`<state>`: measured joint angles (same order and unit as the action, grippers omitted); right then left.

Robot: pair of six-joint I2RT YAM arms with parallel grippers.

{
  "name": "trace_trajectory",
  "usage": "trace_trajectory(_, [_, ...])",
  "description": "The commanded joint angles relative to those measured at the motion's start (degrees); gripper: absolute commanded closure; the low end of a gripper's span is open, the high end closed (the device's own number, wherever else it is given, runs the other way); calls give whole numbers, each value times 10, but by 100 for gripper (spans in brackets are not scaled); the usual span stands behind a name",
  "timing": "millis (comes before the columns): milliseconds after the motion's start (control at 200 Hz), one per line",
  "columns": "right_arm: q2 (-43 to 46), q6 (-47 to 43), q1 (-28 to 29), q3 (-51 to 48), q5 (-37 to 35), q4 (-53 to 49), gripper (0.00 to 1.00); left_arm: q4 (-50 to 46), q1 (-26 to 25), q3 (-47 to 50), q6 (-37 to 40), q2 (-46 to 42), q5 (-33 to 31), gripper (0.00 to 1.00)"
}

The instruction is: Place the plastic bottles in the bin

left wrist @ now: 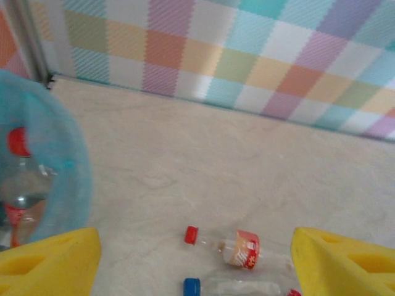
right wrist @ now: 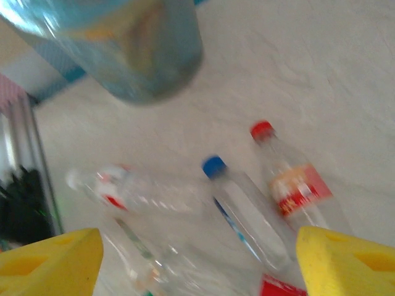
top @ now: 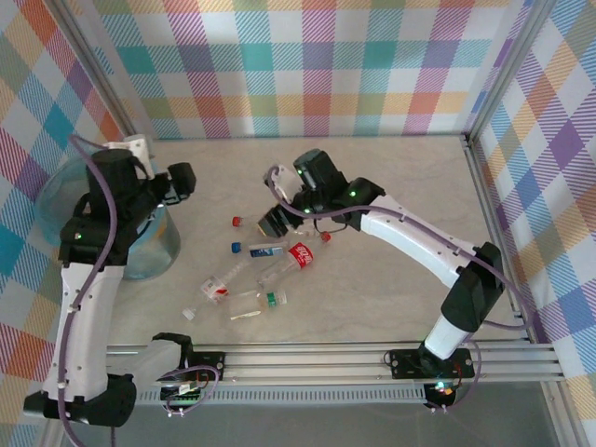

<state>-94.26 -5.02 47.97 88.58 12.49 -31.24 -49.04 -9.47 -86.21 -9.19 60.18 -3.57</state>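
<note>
left gripper [top: 180, 182] hung wide-jawed, empty, by the bin [top: 149, 251] at frame left; right gripper [top: 274, 222], equally wide, hovered over central plastic bottles [top: 300, 253].

Your clear plastic bottles [top: 300, 253] lie flat, clustered on the desk [top: 400, 177]; the teal-lined bin [top: 160, 250] stands left of them, holding a red-capped bottle [left wrist: 21, 185].

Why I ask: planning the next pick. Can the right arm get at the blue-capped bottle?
Probably yes: the right gripper hangs open over the blue-capped bottle, and nothing lies on top of it.
</note>
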Motion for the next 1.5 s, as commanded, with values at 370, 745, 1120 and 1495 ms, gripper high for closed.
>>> trace_trajectory(370, [11, -426, -1, -205, -3, 42, 7, 102, -191, 95, -93, 96, 27, 16])
trace_trajectory(745, [-88, -469, -8, -189, -49, 89, 4, 126, -200, 201, -126, 89, 28, 10])
trace_trajectory(1120, [-140, -491, -8, -191, -84, 89, 4, 107, -200, 222, -108, 65, -4, 10])
trace_trajectory(1495, [-135, -488, -9, -196, -96, 61, 25, 102, -199, 205, -92, 64, -6, 10])
